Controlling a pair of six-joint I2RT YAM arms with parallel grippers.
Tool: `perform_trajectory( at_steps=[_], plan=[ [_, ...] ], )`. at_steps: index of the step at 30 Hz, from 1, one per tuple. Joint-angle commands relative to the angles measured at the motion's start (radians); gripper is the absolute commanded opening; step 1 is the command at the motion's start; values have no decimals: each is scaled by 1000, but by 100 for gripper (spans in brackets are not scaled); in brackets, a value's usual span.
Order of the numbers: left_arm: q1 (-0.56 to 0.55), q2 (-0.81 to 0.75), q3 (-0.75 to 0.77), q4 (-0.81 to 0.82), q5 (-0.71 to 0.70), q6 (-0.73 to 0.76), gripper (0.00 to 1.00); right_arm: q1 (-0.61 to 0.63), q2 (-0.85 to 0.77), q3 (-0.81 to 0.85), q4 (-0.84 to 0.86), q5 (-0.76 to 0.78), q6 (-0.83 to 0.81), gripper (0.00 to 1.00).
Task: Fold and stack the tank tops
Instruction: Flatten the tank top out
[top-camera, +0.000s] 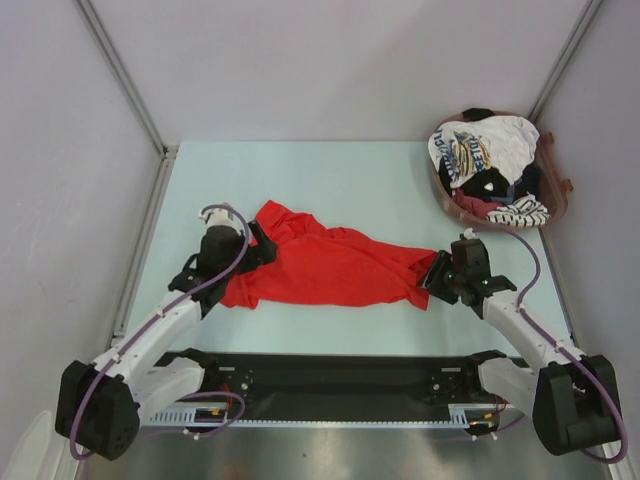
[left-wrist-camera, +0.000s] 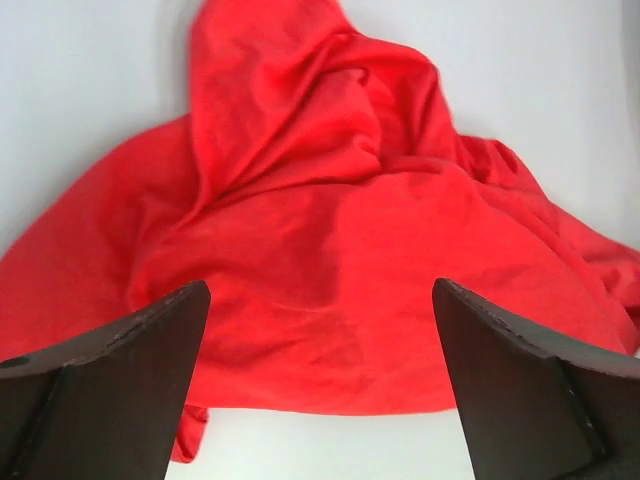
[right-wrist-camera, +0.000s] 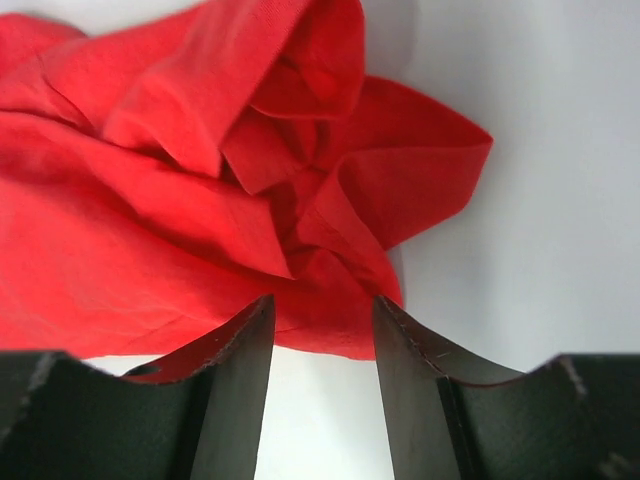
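Red tank top (top-camera: 330, 268) rumpled mid-counter (top-camera: 330, 180), not flat yet. Left end effector (left-wrist-camera: 320, 290) at its 9 o'clock end, wide apart, empty; right end effector (right-wrist-camera: 323, 300) at 3 o'clock, part-open, gripping nothing. Next, I'd judge: pinch both ends, pull flat, fold. Other tank tops (top-camera: 485, 160) piled at 2 o'clock

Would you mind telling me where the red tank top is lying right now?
In the top view, the red tank top lies crumpled at mid-table, stretched between the left claw and the right claw.
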Motion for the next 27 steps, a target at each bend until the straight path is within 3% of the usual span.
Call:
perform_trajectory(
  at_steps=[1, 6, 12, 17, 22, 27],
  plan=[
    [-55, 5, 11, 65, 31, 39, 100, 10, 4, -25, 84, 24, 41, 49],
    [-152, 124, 107, 2, -60, 77, 100, 11, 32, -56, 162, 53, 41, 49],
    [-151, 224, 156, -10, -61, 88, 100, 15, 134, -40, 250, 13, 22, 47],
    [-151, 232, 161, -11, -72, 103, 100, 52, 87, -28, 239, 53, 4, 41],
    [-151, 250, 173, -19, -83, 115, 100, 87, 39, -24, 242, 82, -13, 44],
    [-143, 280, 167, -12, -81, 112, 100, 89, 148, 5, 267, 70, -14, 43]
  ],
)
